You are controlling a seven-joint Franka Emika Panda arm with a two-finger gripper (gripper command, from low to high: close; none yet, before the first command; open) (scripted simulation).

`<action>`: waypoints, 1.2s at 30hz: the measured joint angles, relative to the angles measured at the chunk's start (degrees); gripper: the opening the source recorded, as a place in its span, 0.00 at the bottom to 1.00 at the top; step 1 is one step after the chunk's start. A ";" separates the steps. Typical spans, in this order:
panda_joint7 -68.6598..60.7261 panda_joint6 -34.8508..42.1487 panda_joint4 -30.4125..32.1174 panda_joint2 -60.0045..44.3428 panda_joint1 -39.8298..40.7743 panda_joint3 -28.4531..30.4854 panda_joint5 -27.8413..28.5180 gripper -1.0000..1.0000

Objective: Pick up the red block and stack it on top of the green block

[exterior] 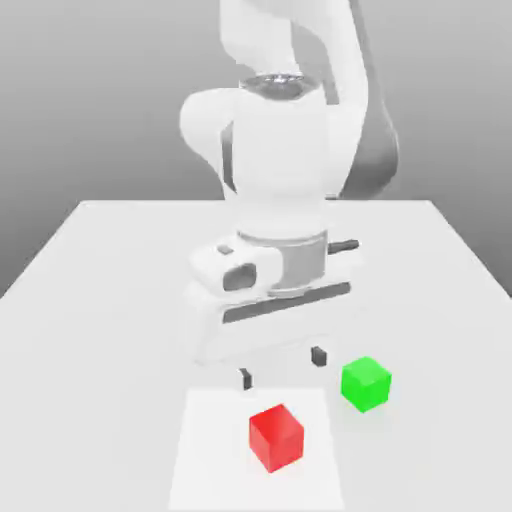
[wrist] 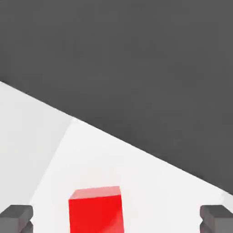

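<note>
The red block (exterior: 276, 437) is a small matte cube on a white square patch near the table's front edge. The green block (exterior: 366, 383) stands on the table a short way toward the exterior view's right and slightly farther back. My gripper (exterior: 282, 367) hangs open just behind the red block, above the table, with nothing between its two dark fingertips (exterior: 246, 378). In the hand view the red block (wrist: 96, 210) lies between and beyond the fingertips (wrist: 16, 217), which stand wide apart from each other.
The white table (exterior: 110, 300) stretches back to the robot's base (exterior: 280, 150). A brighter white patch (exterior: 210, 470) marks the front middle. In the hand view the table's edge (wrist: 136, 145) runs diagonally against a dark grey background.
</note>
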State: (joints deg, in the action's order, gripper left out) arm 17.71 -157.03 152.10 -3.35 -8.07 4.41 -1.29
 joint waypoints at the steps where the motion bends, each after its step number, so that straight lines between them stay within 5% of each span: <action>1: -0.56 -1.46 0.20 -2.06 0.12 -0.17 -0.08 0.50; 6: -2.32 -9.99 -0.86 -12.45 1.20 -1.64 -1.83 0.50; 7: -2.51 -10.93 -1.02 -13.56 1.42 -1.91 -2.05 0.00; 14: -2.48 -10.69 -0.99 -13.35 1.41 -1.89 -2.02 0.00; 20: -0.67 -1.48 0.92 -2.21 0.65 -1.20 0.13 0.00; 28: 6.64 3.30 12.59 14.31 -12.21 -9.89 -2.44 0.00; 36: 11.25 -9.59 13.87 2.66 -12.58 -11.45 2.02 0.00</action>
State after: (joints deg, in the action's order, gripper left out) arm 28.96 -166.62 165.97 -0.68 -20.65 -7.04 0.73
